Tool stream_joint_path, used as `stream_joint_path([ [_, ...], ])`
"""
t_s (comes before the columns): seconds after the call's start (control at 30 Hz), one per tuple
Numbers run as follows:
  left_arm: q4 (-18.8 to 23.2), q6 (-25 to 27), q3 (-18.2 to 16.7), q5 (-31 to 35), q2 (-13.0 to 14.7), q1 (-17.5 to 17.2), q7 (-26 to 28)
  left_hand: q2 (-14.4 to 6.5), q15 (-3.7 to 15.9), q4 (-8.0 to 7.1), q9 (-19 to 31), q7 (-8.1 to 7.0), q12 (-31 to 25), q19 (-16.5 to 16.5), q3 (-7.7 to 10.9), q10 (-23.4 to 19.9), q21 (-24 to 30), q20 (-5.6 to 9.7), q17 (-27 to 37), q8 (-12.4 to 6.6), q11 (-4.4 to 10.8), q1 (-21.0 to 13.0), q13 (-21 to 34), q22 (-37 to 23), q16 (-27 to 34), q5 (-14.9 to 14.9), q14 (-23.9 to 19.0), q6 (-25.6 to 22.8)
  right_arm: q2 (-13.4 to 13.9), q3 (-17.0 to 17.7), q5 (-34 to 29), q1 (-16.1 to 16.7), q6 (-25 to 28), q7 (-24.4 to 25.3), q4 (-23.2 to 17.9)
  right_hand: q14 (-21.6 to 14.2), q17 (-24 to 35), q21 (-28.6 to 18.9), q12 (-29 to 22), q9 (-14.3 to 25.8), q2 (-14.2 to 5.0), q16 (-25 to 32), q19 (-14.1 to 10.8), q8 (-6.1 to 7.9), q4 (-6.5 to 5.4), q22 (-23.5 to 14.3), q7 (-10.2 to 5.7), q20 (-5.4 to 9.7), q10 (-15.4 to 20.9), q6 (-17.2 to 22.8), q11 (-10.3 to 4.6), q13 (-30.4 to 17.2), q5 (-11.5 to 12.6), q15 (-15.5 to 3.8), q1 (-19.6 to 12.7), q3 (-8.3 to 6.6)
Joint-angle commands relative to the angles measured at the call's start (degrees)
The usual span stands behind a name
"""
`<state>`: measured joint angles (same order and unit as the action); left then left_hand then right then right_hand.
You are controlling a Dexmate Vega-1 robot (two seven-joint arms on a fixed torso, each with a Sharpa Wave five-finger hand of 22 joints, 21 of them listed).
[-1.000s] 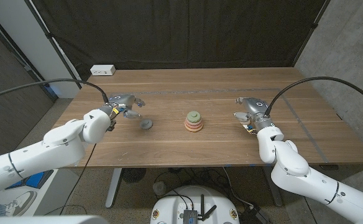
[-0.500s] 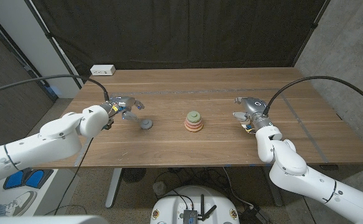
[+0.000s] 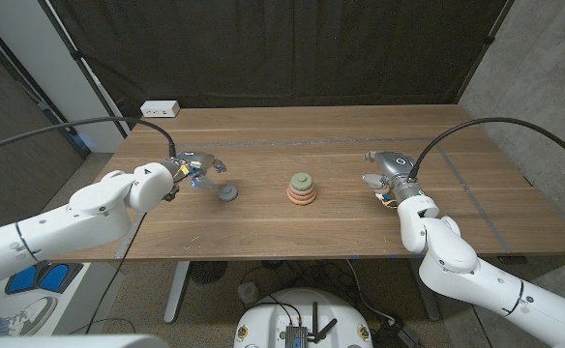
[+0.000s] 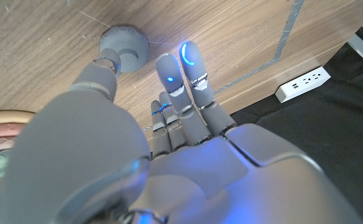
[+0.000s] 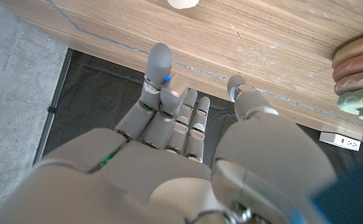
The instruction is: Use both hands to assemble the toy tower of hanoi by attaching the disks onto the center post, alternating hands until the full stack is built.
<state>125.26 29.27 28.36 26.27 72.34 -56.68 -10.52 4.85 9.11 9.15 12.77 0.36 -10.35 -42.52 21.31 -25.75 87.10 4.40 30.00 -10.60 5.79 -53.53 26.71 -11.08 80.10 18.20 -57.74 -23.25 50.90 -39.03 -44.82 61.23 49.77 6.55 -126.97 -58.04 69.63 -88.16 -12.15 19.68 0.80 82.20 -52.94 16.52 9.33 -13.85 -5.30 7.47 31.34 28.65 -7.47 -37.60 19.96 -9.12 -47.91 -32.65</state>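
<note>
Two hands were out over the table, and we took the left hand (image 3: 193, 164) as the one that mattered: it held nothing, fingers apart, just beside the grey disk (image 3: 228, 193), which lay flat toward the stack (image 3: 302, 189) at the table's middle. Our right hand (image 3: 384, 176) waited empty and loosely open, well apart from that disk, so we judged the left better placed.

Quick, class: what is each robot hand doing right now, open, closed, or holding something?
Left hand: open, holding nothing; the small grey round disk lies on the wooden table beside it.
Right hand: open, holding nothing.
</note>
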Motion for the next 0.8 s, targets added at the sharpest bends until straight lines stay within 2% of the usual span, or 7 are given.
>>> stream_joint_path([
  [0.03, -1.4, -1.5, 1.5, 3.8, -1.6, 0.9, -2.7, 0.7, 3.42, -0.24, 0.1, 0.07, -0.2, -0.3, -0.51, 0.5, 0.0, 7.27, -0.2, -0.01, 0.14, 0.6, -0.1, 0.0, 0.3, -0.2, -0.4, 0.7, 0.3, -0.1, -0.2, 0.0, -0.2, -0.5, -0.4, 0.1, 0.1, -0.2, 0.0, 0.0, -0.46, -0.2, 0.2, 0.19, 0.00, -0.1, 0.38, 4.89, 0.4, 0.1, 0.10, -0.1, 0.3, -3.31, -0.3, -0.37],
  [0.2, -3.4, -3.4, 2.2, 4.4, -2.8, 1.6, -3.1, 0.8, 3.42, -0.31, 0.0, 0.17, -0.2, -0.1, -0.73, 0.7, 0.0, 7.29, -0.4, -0.10, -0.01, 0.8, -0.2, 0.0, 0.2, -0.4, -0.3, 0.9, 0.5, -0.1, -0.6, 0.1, -0.3, -0.7, -0.6, 0.0, 0.2, -0.2, 0.1, 0.0, -0.55, -0.1, 0.2, 0.16, -0.04, -0.1, 0.32, 4.89, 0.4, 0.1, 0.09, -0.1, 0.5, -3.30, -0.2, -0.42],
  [0.8, -6.7, -5.2, 3.7, 8.9, -6.5, 2.0, -2.0, 0.9, 3.42, -0.48, -0.2, 0.38, -0.5, 0.2, -1.34, 1.4, -0.4, 7.27, -0.9, -0.47, -0.15, 1.3, -0.7, 0.2, 0.0, -0.8, 0.2, 1.5, 0.4, -0.6, -2.2, -0.3, 0.2, -2.2, -0.8, 0.1, 0.1, -0.2, 0.1, -0.1, -0.64, -0.2, 0.4, 0.15, 0.08, -0.1, 0.28, 4.90, 0.6, 0.1, 0.08, -0.2, 0.8, -3.32, -0.3, -0.58],
])
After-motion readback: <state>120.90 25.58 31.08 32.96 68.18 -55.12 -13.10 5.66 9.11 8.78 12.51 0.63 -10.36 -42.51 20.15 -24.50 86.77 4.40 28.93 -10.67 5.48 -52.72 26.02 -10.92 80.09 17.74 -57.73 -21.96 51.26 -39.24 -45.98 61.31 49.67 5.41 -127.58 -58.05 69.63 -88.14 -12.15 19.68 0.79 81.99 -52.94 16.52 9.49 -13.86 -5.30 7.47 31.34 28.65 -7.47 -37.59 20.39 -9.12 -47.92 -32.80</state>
